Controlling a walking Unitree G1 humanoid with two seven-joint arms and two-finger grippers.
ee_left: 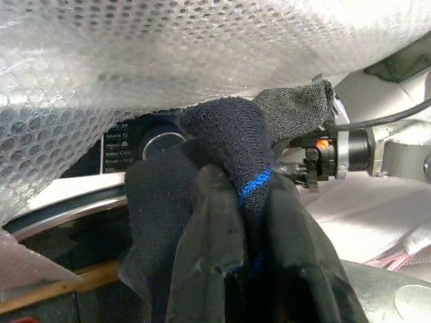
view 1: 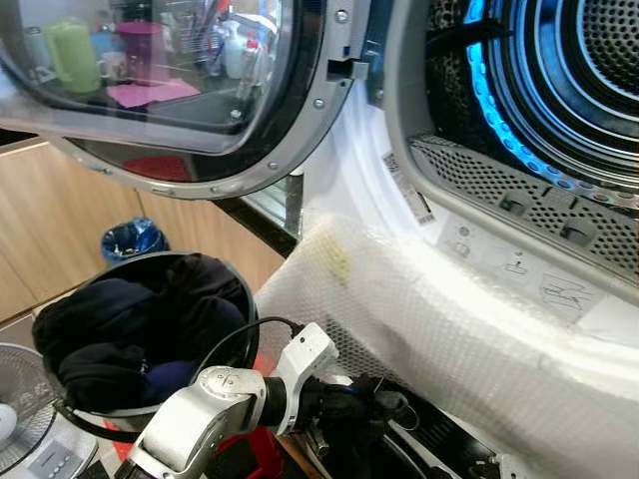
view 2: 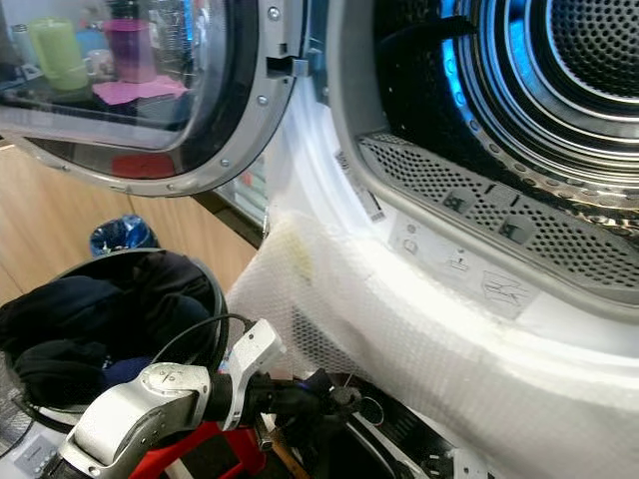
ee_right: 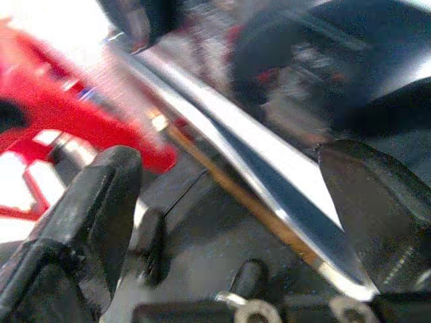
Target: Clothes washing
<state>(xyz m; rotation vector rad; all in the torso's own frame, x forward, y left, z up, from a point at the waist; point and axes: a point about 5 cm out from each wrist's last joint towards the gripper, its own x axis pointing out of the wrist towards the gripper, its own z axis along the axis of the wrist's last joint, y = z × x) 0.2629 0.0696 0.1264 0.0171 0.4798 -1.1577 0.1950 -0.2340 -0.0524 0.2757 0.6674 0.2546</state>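
The left gripper (ee_left: pixel 229 269) is pinching a dark navy sock (ee_left: pixel 222 155) with a blue stripe, holding it low beneath the bubble wrap (view 1: pixel 449 319) draped over the dryer's front. The right gripper (ee_right: pixel 229 222) is hanging with its fingers spread wide. The laundry basket (view 1: pixel 235 289) is sitting left of the machine, holding dark clothes (view 1: pixel 120 329). The round door (view 1: pixel 200 90) is standing open beside the drum (view 1: pixel 559 70).

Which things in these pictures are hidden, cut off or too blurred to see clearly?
- Left gripper: dark sock covers its fingertips.
- Basket bottom: dark clothes hide it, head views.
- Drum: cut off by the picture's edge.
- Right gripper: surroundings blurred, right wrist view.
- Control panel text: too small, partly behind bubble wrap.
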